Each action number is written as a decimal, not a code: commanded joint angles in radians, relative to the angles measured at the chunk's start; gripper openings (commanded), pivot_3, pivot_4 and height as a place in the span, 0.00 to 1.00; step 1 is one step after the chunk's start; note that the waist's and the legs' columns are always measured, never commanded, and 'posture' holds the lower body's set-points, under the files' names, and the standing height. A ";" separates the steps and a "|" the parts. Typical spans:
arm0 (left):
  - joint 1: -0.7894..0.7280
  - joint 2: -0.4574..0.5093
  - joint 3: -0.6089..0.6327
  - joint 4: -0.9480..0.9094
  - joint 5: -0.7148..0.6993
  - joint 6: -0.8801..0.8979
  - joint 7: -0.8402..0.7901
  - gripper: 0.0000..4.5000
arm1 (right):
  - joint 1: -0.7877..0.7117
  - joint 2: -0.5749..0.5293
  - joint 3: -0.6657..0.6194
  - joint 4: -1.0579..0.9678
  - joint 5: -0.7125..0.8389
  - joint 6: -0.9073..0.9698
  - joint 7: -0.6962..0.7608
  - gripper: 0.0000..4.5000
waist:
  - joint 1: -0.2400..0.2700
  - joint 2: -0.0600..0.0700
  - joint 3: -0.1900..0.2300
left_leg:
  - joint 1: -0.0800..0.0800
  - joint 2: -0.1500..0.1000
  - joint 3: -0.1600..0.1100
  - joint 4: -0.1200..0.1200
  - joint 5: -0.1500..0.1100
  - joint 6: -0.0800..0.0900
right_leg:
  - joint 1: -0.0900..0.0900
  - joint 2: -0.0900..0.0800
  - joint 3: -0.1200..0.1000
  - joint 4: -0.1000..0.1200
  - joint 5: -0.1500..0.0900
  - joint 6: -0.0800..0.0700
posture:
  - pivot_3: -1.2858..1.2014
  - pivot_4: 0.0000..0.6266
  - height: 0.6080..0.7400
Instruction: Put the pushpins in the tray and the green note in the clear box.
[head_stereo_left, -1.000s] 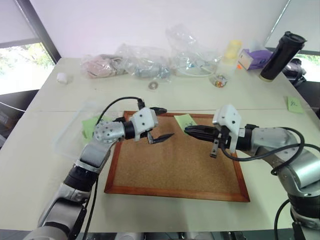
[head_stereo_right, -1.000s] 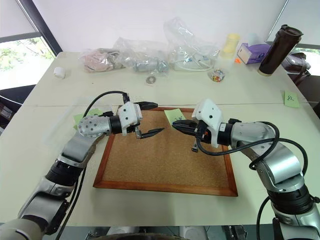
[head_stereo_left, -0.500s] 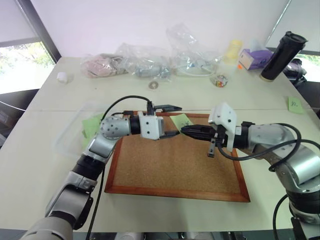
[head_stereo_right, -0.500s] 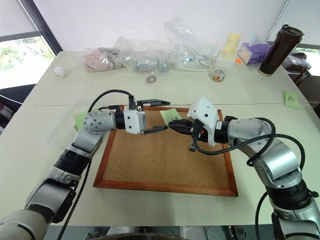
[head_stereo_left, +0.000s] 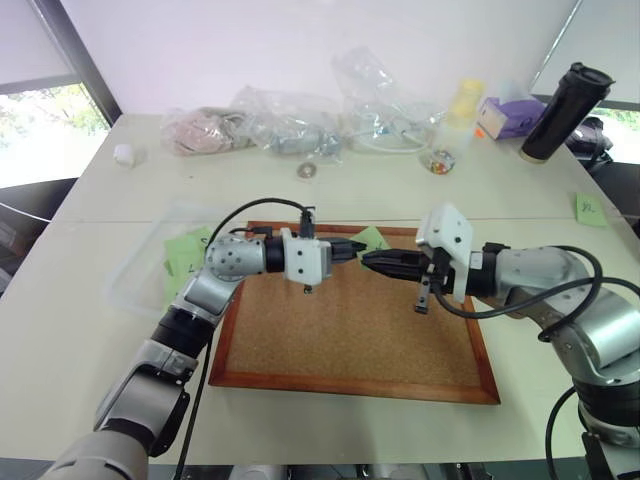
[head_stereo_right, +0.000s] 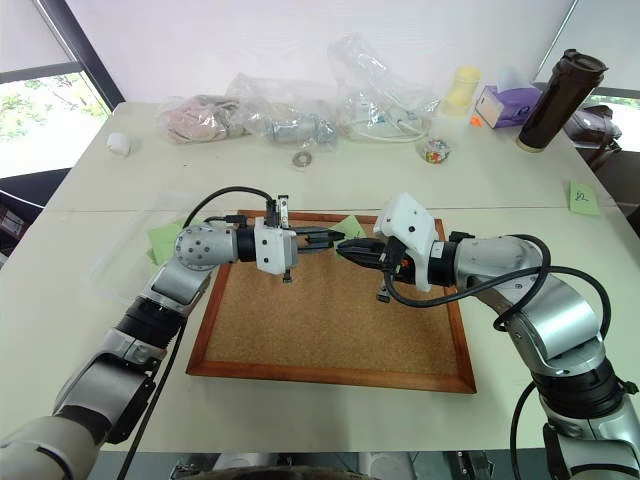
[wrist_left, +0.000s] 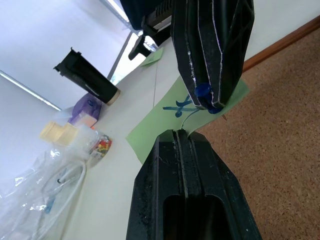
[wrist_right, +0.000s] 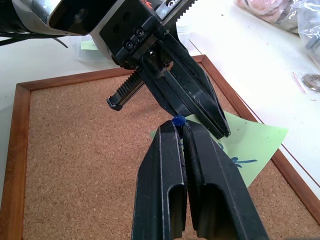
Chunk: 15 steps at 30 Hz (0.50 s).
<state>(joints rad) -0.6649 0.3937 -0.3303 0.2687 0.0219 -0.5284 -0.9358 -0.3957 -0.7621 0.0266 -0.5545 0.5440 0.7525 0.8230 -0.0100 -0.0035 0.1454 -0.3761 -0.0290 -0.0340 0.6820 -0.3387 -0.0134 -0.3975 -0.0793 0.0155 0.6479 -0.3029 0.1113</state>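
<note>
Pin-removal step, seen over a corkboard (head_stereo_left: 350, 340). Just beside the corkboard's left edge lies the clear box (head_stereo_left: 135, 282), with a few green slips (head_stereo_left: 185, 255) already in it. Over the corkboard's far edge the left gripper (head_stereo_left: 345, 248) points level toward the right, its two fingers pressed together. Its tip meets the tip of the other gripper above the far edge. Whether it pinches the pin's thin needle, the edge of the paper, or nothing cannot be told. The green note (wrist_left: 160, 117) is held up in the air above the far part of the corkboard, directly beneath both fingertips, with its scribble facing up. The pushpin (wrist_right: 177, 120), here with a blue head, sits at the very tip of the right gripper (head_stereo_left: 372, 259), which is clamped on that head. The right gripper reaches in from the corkboard's right side, angled slightly downward. The step in hand is judged to be freeing the pin from the note, or passing it between grippers, with neither thing delivered yet. The next move probably calls for one gripper to let go cleanly, so that the small pin is not dropped onto the cork. The pin then goes to the tray, and the loose note is carried left to the clear box.
</note>
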 joint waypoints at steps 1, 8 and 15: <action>-0.024 0.022 -0.010 0.003 0.029 -0.073 -0.014 0.01 | -0.043 -0.003 -0.056 -0.021 0.028 -0.001 -0.014 0.00 | 0.000 0.000 0.000 | 0.000 0.000 0.000 0.000 0.000 0.000 | 0.000 0.000 0.000 0.000 0.000 0.000 | 0.52 0.24 1.00; -0.028 0.050 -0.027 0.071 0.078 -0.173 -0.008 0.01 | -0.054 -0.027 -0.109 -0.022 0.061 0.019 -0.025 0.00 | 0.002 0.000 0.000 | 0.000 0.000 0.000 0.000 0.000 0.000 | 0.000 0.000 0.000 0.000 0.000 0.000 | 0.52 0.24 1.00; -0.018 0.063 -0.016 0.065 0.062 -0.164 -0.002 0.01 | 0.007 -0.063 -0.236 0.005 0.072 0.040 -0.057 0.00 | 0.003 0.000 0.000 | 0.000 0.000 0.000 0.000 0.000 0.000 | 0.000 0.000 0.000 0.001 0.000 0.000 | 0.52 0.24 1.00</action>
<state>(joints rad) -0.6764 0.4431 -0.3701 0.3593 0.1001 -0.6898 -0.9457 -0.4058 -0.8074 -0.1469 -0.5530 0.6127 0.7985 0.7764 -0.0070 -0.0036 0.1454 -0.3762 -0.0291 -0.0340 0.6821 -0.3389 -0.0133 -0.3975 -0.0794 0.0153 0.6486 -0.3029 0.1113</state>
